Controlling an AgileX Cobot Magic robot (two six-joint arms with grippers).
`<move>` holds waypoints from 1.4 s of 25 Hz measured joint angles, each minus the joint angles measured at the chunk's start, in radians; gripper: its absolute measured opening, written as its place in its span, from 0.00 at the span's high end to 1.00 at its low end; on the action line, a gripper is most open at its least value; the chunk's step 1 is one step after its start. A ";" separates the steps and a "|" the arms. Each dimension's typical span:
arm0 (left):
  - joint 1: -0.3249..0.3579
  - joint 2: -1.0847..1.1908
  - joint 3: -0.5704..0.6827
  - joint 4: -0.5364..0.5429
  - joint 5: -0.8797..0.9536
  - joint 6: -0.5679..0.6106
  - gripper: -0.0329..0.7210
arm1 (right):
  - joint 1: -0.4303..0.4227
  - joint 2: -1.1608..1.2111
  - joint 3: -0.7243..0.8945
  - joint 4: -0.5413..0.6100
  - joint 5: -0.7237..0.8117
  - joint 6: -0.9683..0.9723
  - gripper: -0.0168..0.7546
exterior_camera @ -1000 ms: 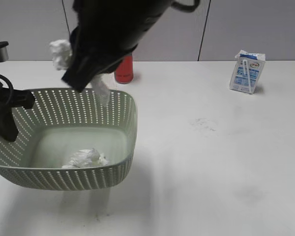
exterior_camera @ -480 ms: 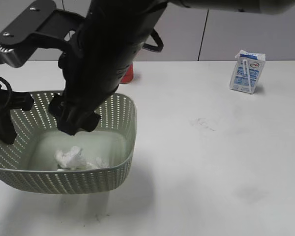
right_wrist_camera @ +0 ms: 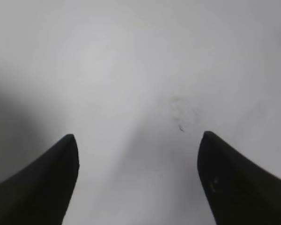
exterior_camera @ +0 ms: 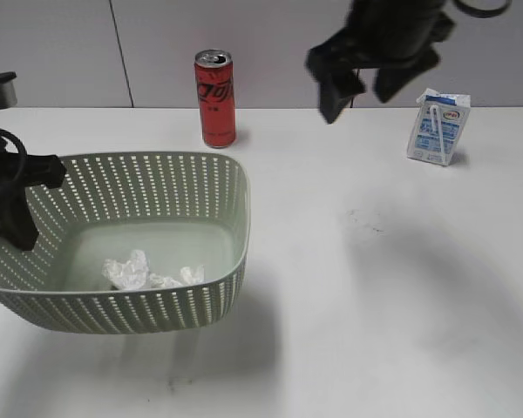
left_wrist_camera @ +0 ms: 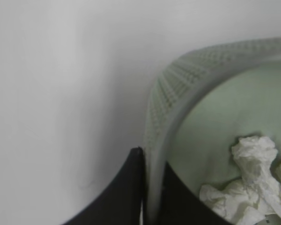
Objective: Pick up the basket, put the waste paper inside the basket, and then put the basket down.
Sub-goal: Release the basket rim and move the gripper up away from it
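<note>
The pale sage-green basket (exterior_camera: pixel 166 187) hangs tilted above the table at the left. My left gripper (exterior_camera: pixel 17 205) is shut on its left wall; the left wrist view shows both fingers (left_wrist_camera: pixel 150 164) pinching the perforated wall (left_wrist_camera: pixel 166 89). White waste paper wads (exterior_camera: pixel 144 272) lie on the basket floor and show in the left wrist view (left_wrist_camera: pixel 250 178). My right gripper (exterior_camera: pixel 357 87) is open and empty, raised high above the table at the upper right; its wrist view shows the two spread fingers (right_wrist_camera: pixel 138 140) over bare white table.
A red can (exterior_camera: pixel 214 97) stands behind the basket near the wall. A blue-and-white milk carton (exterior_camera: pixel 438 127) stands at the back right. A faint dark smudge (exterior_camera: pixel 363 218) marks the white table right of the middle.
My right arm has swung away from the basket to the right, empty. The paper it carried now lies in the basket. The red can is uncovered.
</note>
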 joint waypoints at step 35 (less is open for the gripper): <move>-0.079 0.481 -0.431 -0.024 -0.112 0.000 0.95 | -0.430 -1.246 0.806 -0.018 0.111 0.034 0.22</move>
